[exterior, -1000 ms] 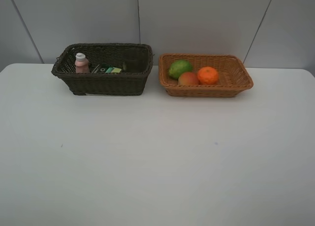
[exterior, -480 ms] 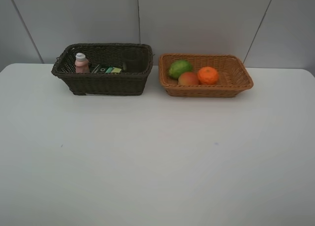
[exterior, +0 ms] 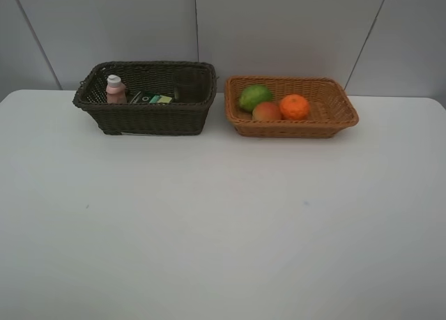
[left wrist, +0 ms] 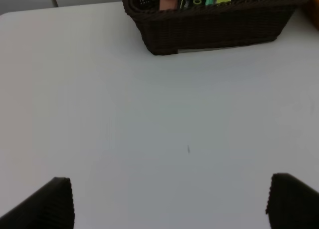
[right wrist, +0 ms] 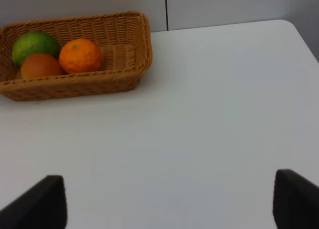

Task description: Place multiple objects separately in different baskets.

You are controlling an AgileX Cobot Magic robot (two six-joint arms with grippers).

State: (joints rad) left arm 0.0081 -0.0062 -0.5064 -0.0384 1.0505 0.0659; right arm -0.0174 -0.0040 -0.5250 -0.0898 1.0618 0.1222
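Two wicker baskets sit side by side at the far edge of the white desk [exterior: 223,222], close but not touching. The dark basket [exterior: 150,118] on the left holds the pink bottle [exterior: 115,90] upright at its left end, the pump bottle [exterior: 152,98] lying flat with its green-yellow label up, and a dim cup [exterior: 188,86] toward the right end. The tan basket [exterior: 327,111] on the right holds the lime [exterior: 255,96], the red fruit [exterior: 267,111] and the tangerine [exterior: 294,107], bunched together in its left half. Both arms hang back over bare desk: the left fingers [left wrist: 172,201] are spread wide with nothing in them, and the right fingers [right wrist: 169,201] are spread wide and empty too
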